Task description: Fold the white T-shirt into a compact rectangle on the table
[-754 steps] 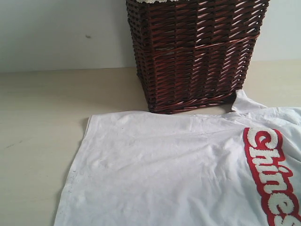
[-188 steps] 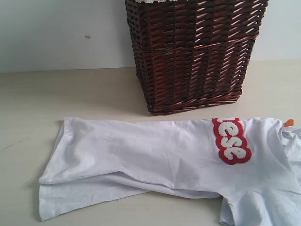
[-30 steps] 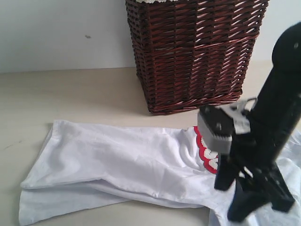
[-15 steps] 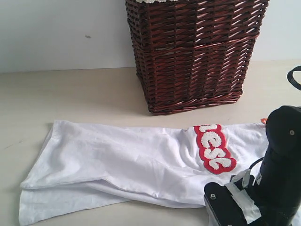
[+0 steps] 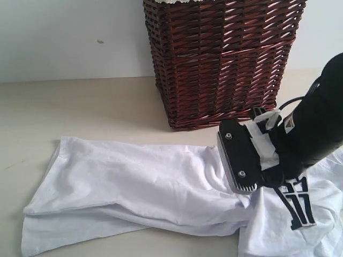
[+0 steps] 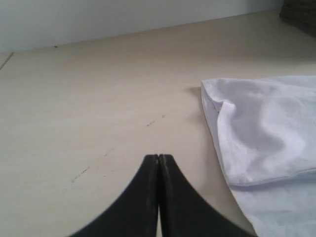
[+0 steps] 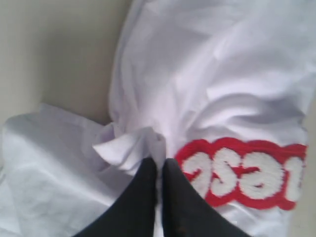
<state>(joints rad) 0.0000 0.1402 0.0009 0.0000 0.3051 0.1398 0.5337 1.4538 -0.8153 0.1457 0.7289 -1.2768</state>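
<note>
Item: white T-shirt (image 5: 134,182), lying as a long, loosely folded band across the lower half of the exterior view, on the table (image 5: 80,112) and in front of a dark wicker basket (image 5: 220,59) at upper centre. Its layers are uneven, with one edge sticking out beneath at lower left, so the compact rectangle is judged far from done. Right pincer (image 7: 159,167): clamped on a bunched tuck of white cloth just beside the red-outlined lettering (image 7: 242,173). The fabric puckers towards the tips, and the hold looks meant to lift this end and carry it over the rest. Left pincer (image 6: 158,160): tips together, holding nothing, above bare table near the shirt's far corner, probably parked out of the way. Hidden or unclear: in the exterior view the right arm covers the lettering and much of the shirt's right end. The lower right of the garment and the top of the basket are cut off by the frame. The collar and neck tag cannot be made out. How many layers the right pincer holds cannot be told.
</note>
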